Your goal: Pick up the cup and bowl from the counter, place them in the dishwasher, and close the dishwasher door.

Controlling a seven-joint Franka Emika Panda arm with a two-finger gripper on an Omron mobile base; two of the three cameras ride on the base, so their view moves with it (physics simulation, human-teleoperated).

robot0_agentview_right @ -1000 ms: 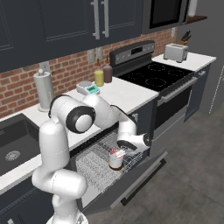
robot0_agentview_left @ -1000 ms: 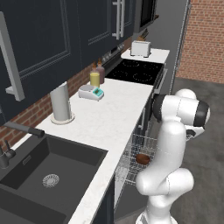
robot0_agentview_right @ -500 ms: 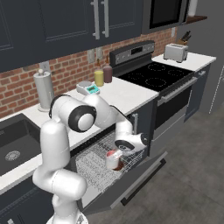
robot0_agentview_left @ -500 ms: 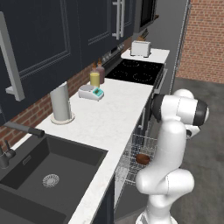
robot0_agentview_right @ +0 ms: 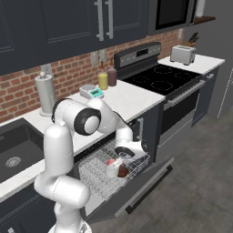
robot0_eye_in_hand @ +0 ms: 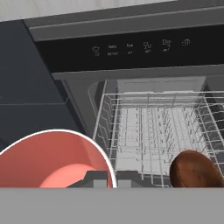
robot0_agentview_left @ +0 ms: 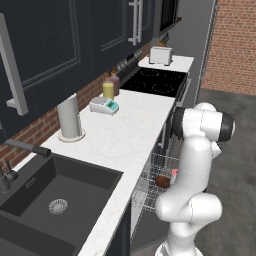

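Observation:
The dishwasher door (robot0_agentview_right: 144, 187) lies dropped open, and the wire rack (robot0_agentview_right: 93, 173) is pulled out over it. In the rack the dark-brown bowl (robot0_agentview_right: 123, 172) lies beside the cup (robot0_agentview_right: 110, 167). My gripper (robot0_agentview_right: 116, 160) reaches down from the counter (robot0_agentview_right: 132, 98) and is shut on the cup's rim. In the hand view the cup's red-pink inside (robot0_eye_in_hand: 48, 162) sits lower left, with one fingertip (robot0_eye_in_hand: 96, 178) inside the rim and the other outside. The bowl (robot0_eye_in_hand: 194, 170) is lower right, over the rack (robot0_eye_in_hand: 153, 127). From the left, bowl (robot0_agentview_left: 162, 181) and cup (robot0_agentview_left: 174, 173) peek out beside my arm.
On the counter stand a paper-towel roll (robot0_agentview_left: 69, 119), a small scale (robot0_agentview_left: 104, 105), a yellow jar (robot0_agentview_left: 108, 90) and a brown bottle (robot0_agentview_left: 115, 84). The sink (robot0_agentview_left: 50, 200) is to the left, the black stove (robot0_agentview_right: 159, 77) and toaster (robot0_agentview_right: 182, 54) to the right. Open floor lies beyond the door.
My hand has moved down and inward with the cup, which now sits low in the rack beside the bowl. The bowl and door have not moved.

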